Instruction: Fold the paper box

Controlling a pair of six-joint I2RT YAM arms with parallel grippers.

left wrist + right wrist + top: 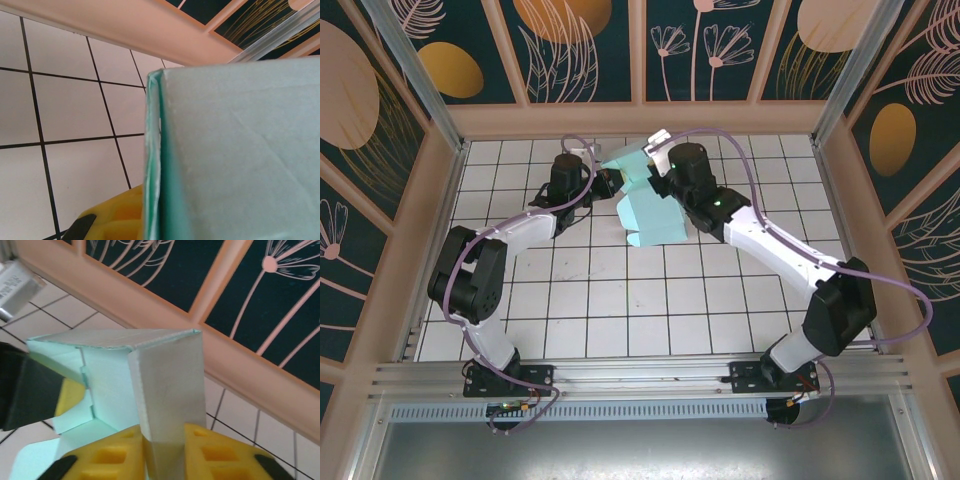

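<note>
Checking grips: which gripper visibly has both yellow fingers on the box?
The right gripper: a flap of the box stands between both fingers. The left gripper shows one finger, beside the box's edge.

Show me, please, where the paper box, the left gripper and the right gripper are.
paper box (655, 220), top external view, on its large mint panel.
left gripper (607, 184), top external view, at its fingertips by the box's edge.
right gripper (165, 455), right wrist view, between its yellow fingers.
</note>
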